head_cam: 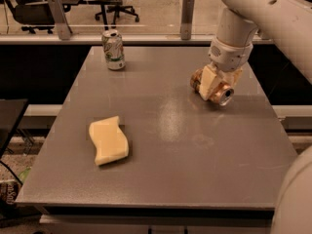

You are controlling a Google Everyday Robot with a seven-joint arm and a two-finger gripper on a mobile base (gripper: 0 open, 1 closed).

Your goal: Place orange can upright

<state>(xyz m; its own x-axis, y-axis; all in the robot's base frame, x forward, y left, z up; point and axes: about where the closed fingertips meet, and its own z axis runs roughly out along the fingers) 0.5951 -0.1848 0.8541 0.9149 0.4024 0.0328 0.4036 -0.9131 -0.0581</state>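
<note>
While the claw (212,86) is clenched across the middle of the orange can (224,94), the can lies on its side at about 2 o'clock on the bench (185,150), silver end facing 5 o'clock. One pale finger (208,81) crosses the near side of the can; the other is hidden behind it. Whether the can rests on the bench or hangs just clear of it cannot be told.

Likely hazards in the tipping step:

1. Slip. The can body is smooth and round. If the wrist turns too fast, the can may rotate inside the claw and end up tilted.
2. Jamming. With too little clearance, the lower rim may catch the bench and be forced out of the grasp.
3. Roll-off. The can is near the 3 o'clock edge. Released while tilted, it may topple and roll over that edge.

The white-and-green can (113,50) at 11 o'clock and the yellow sponge (108,140) at 8 o'clock stand well apart.
</note>
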